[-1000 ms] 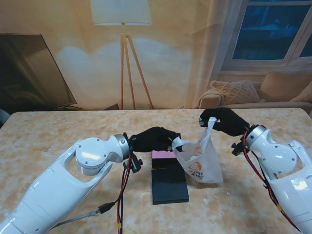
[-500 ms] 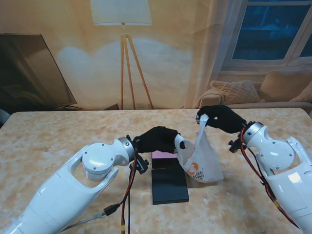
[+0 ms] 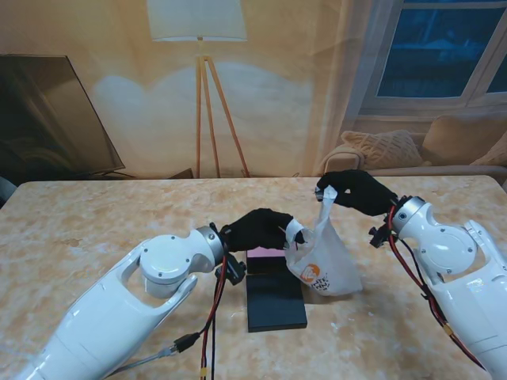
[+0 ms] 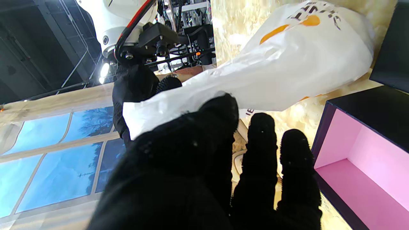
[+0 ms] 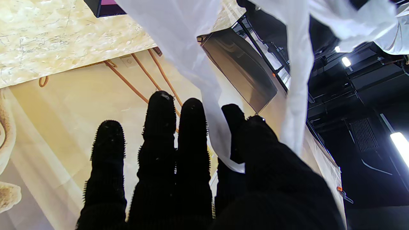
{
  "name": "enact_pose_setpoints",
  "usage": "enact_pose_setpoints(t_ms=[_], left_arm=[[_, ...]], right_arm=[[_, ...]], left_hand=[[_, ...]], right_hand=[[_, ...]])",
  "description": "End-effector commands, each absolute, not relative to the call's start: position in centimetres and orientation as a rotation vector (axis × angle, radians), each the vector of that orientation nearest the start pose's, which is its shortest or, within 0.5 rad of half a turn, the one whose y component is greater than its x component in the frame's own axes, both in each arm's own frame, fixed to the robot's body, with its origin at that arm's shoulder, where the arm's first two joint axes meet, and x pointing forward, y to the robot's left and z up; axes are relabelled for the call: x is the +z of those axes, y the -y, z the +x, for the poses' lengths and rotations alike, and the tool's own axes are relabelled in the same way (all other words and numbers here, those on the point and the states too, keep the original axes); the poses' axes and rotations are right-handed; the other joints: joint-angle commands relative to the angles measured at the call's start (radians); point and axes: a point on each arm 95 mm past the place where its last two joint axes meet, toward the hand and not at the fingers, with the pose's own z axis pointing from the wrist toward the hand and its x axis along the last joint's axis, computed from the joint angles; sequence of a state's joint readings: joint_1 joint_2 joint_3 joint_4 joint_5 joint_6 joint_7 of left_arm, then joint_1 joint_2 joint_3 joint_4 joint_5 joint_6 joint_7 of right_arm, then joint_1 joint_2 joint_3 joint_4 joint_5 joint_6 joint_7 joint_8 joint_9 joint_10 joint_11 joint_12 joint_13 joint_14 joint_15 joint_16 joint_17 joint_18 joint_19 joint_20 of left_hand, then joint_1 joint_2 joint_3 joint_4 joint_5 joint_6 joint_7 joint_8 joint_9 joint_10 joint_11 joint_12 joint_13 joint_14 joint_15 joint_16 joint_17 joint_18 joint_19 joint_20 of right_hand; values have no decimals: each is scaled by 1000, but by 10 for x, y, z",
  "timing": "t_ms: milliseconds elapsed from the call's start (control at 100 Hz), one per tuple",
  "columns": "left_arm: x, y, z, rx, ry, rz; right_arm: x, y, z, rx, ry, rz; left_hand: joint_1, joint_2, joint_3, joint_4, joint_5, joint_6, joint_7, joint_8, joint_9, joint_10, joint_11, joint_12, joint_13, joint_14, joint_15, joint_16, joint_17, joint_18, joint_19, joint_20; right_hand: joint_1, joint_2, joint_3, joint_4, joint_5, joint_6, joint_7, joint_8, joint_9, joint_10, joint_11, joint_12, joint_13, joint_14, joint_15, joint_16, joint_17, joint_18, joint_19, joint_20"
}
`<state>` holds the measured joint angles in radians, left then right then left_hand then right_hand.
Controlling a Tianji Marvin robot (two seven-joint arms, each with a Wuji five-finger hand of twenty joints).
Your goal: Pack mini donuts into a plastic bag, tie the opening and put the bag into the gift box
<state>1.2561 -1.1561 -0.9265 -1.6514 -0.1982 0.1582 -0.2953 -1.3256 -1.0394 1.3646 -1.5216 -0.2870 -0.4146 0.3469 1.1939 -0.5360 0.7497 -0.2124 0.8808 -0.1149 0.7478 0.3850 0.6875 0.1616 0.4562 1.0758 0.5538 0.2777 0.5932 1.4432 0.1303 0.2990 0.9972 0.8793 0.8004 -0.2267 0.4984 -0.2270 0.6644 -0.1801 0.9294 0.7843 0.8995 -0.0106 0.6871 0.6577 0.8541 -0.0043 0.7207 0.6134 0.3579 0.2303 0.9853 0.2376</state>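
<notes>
- Thin white plastic bag [image 3: 323, 265] with an orange logo and dark lettering too small to read — bulging base on the marbled beige table [image 3: 95, 229].
- Black-gloved left hand [image 3: 260, 228] and right hand [image 3: 355, 190] each pinch a handle.
- Beside it: matte black gift box [image 3: 265, 257], pink inside, and its lid [image 3: 275, 302].

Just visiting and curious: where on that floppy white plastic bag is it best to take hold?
By its two handle strips, pinched from opposite sides, as the left hand and right hand do. The plastic bag bulges soft and loaded lower down; only the strips are thin enough to pinch.
</notes>
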Motion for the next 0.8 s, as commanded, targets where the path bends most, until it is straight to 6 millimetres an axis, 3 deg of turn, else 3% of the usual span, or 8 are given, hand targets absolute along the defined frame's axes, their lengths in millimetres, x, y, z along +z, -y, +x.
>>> enact_pose_setpoints(t_ms=[0, 70, 180, 320, 410, 580, 720, 790], left_arm=[[-249, 139, 418, -2240, -1539, -2226], [-248, 136, 418, -2248, -1589, -2179], [-245, 132, 415, -2262, -1610, -2165], [-244, 130, 414, -2275, -1627, -2219], [-244, 132, 412, -2278, -1611, -2311], [-241, 137, 405, -2303, -1589, -2426], [-238, 143, 399, -2311, -1567, -2511], [-239, 146, 397, -2308, -1587, -2492]], right_arm=[[-217, 40, 460, 2147, -1490, 1361], [-217, 40, 460, 2147, -1485, 1362], [-216, 40, 459, 2143, -1479, 1362], [-215, 41, 459, 2136, -1465, 1371], [-213, 43, 460, 2137, -1443, 1394], [-210, 46, 461, 2157, -1393, 1459], [-209, 50, 460, 2161, -1374, 1474], [-211, 53, 457, 2161, -1377, 1488]], left_hand=[[86, 25, 26, 22, -14, -25, -17, 19, -45, -13, 42, -7, -3, 0, -32, 80, -20, -32, -13, -1], [97, 20, 142, 3, -5, -48, 2, 28, -76, -23, 89, 9, -14, -12, -12, 118, -21, -13, -26, -24], [97, 25, 184, -27, 11, -40, 23, 36, -103, -24, 89, -44, -30, -11, -39, 101, -31, -13, -36, -36], [97, 37, 171, -25, 20, -31, 7, 23, -24, -62, 65, -336, 56, -11, -159, -19, 2, 7, -59, -67], [97, 55, 152, -21, 18, -7, -22, 9, 85, -75, 82, -392, 129, -2, -178, -65, 28, 21, -62, -82], [97, 70, 119, -6, -17, -6, -88, -19, 118, -76, 92, -385, 150, -4, -157, -68, 42, 19, -44, -81], [97, 86, 94, 3, -49, -10, -121, -27, 106, -58, 102, -287, 145, 0, -125, -18, 37, 13, -31, -71], [97, 97, 76, 9, -50, -19, -116, -22, 56, -20, 73, -203, 113, 6, -112, 18, 24, 3, -24, -59]], right_hand=[[106, 15, 119, 63, 10, -155, 13, 32, -2, 6, -1, 13, 4, -8, -7, 11, -3, -7, 15, 18], [106, 17, 116, 62, 7, -156, 11, 31, -3, 5, -2, 13, 3, -11, -9, 10, -2, -7, 16, 18], [108, 19, 112, 63, 6, -157, 11, 31, -3, 5, -2, 12, 3, -10, -10, 9, -2, -9, 15, 18], [112, 20, 110, 64, 8, -153, 13, 31, -1, 8, -1, 12, 6, -8, -10, 9, 1, -11, 16, 18], [115, 20, 111, 65, 10, -150, 16, 33, 2, 10, 1, 12, 11, -9, -8, 9, 4, -17, 16, 17], [116, 24, 113, 66, 12, -147, 19, 38, 2, 10, 3, 11, 12, -11, -12, 6, 6, -22, 13, 16], [117, 21, 116, 67, 16, -145, 22, 43, 4, 10, 4, 11, 13, -11, -15, 4, 1, -23, 8, 14], [116, 13, 122, 67, 22, -144, 23, 45, 5, 10, 2, 10, 10, -7, -18, 3, -2, -19, 7, 13]])
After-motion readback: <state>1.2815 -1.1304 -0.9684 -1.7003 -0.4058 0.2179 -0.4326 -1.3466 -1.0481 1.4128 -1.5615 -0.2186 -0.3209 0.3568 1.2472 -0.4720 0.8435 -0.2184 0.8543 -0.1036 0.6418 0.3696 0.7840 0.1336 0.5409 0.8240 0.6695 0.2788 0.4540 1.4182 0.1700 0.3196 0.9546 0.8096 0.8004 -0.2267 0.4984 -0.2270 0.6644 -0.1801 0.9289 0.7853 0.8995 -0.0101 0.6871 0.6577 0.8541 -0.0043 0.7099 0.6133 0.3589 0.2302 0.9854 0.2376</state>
